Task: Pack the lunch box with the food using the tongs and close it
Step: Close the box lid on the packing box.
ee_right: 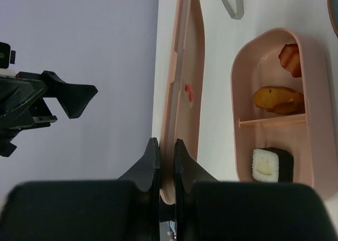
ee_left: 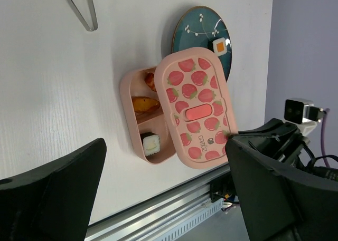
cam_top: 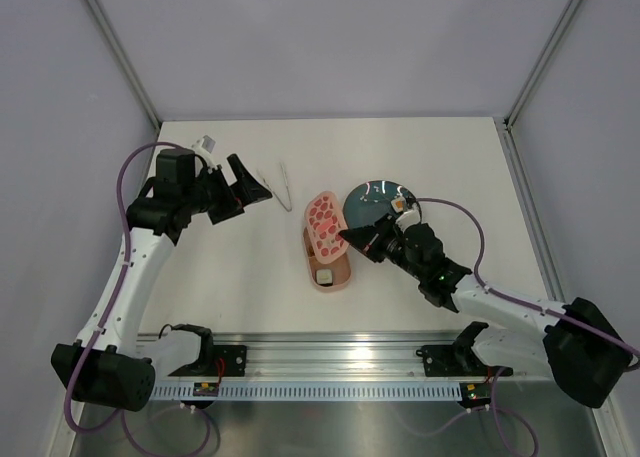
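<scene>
Nearest my side of the counter (cam_top: pixel 200 287) sits the lunch box (cam_top: pixel 328 269), open, with its short end toward the arm bases. Its near compartment holds a white cube wrapped in a dark band (ee_right: pixel 271 164). Past the divider, the far compartment has an orange-brown piece (ee_right: pixel 278 99) and a red sausage bit (ee_right: pixel 291 59).

Just beside the box, on its right, my right fingers (ee_right: pixel 152 164) are clenched on the rim of the lid (cam_top: pixel 323 221), one finger on each face of it. The lid hangs tilted over the plate side and far end of the box, strawberry pattern up. I cannot tell whether its lower edge touches the box wall.

Behind the lid and touching nothing of the box that I can see, the dark teal plate (cam_top: pixel 372 197) carries one more piece, a white cube with an orange top (ee_left: pixel 220 46), near its right rim.

Farther out to the left, the tongs (cam_top: pixel 282 185) lie flat on the counter, well apart from the box. My left fingers (ee_left: pixel 58 188) hover beside them, spread wide and grasping nothing
</scene>
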`<state>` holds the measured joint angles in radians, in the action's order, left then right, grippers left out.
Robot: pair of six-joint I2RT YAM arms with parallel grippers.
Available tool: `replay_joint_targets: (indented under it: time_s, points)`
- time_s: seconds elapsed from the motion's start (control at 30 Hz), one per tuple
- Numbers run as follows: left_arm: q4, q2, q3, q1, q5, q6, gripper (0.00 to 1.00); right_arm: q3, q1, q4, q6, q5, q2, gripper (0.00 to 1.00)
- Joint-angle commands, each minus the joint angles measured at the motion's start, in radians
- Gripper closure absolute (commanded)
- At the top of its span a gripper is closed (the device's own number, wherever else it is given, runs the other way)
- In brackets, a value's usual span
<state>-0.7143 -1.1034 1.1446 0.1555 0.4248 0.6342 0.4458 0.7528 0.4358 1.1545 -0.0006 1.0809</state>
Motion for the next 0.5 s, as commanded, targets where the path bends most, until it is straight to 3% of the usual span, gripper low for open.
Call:
replay_joint_targets:
  time_s: [0.0, 0.27, 0.47]
  points:
    - [0.058, 0.008, -0.006, -0.005, 0.040, -0.021, 0.01, -0.033, -0.055, 0.316, 0.152, -0.160, 0.065, 1.00]
    - [0.078, 0.020, -0.026, -0.004, 0.045, -0.024, 0.01, -0.125, -0.069, 0.592, 0.237, -0.184, 0.232, 1.00]
    - [0.079, 0.013, -0.032, -0.005, 0.046, -0.024, 0.01, -0.162, -0.069, 0.589, 0.248, -0.141, 0.217, 1.00]
